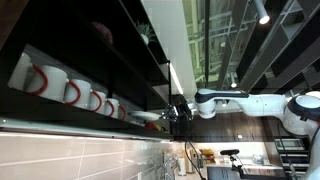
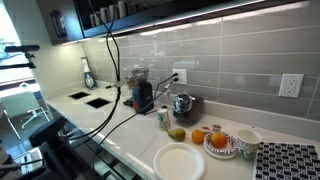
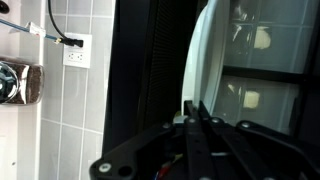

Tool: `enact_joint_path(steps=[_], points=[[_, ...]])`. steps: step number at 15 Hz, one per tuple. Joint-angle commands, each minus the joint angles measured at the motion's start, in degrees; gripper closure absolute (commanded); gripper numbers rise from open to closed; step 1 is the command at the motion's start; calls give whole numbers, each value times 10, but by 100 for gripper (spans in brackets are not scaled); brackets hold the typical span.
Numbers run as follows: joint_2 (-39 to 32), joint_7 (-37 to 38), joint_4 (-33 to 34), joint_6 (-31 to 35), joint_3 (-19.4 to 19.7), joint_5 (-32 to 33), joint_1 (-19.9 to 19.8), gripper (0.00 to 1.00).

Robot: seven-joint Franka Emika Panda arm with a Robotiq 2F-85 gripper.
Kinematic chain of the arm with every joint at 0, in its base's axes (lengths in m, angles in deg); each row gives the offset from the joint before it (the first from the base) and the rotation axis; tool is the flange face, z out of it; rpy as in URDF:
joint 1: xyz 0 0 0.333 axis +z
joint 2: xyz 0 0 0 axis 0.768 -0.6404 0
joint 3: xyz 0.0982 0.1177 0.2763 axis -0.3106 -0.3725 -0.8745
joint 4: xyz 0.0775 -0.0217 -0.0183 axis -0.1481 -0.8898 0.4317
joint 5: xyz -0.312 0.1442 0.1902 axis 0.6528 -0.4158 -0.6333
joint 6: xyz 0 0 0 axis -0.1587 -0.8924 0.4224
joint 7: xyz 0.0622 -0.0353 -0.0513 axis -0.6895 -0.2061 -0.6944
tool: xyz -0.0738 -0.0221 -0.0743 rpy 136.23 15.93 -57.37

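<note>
In an exterior view my gripper (image 1: 178,112) reaches from the right toward a dark upper shelf (image 1: 70,115), level with its front edge. A white plate (image 1: 150,116) sits at the fingertips, just past a row of white mugs with red handles (image 1: 72,92). In the wrist view the two black fingers (image 3: 197,112) lie almost together, pinching the rim of the white plate (image 3: 205,50), which stands edge-on against the dark shelf. The gripper does not show in the countertop view.
Below is a counter with a white plate (image 2: 178,160), oranges (image 2: 198,135), a fruit plate (image 2: 220,142), paper cups (image 2: 247,140), a glass jar, a black grinder (image 2: 142,95) and two flat black squares. Cables hang over the counter (image 2: 118,60). A wall socket shows (image 3: 76,50).
</note>
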Motion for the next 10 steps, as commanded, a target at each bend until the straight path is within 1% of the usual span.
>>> enact_joint_path(steps=[1, 6, 10], points=[[47, 49, 53, -48, 7, 6, -9, 99], [62, 58, 77, -87, 26, 7, 15, 99], [76, 46, 82, -99, 43, 14, 34, 99]])
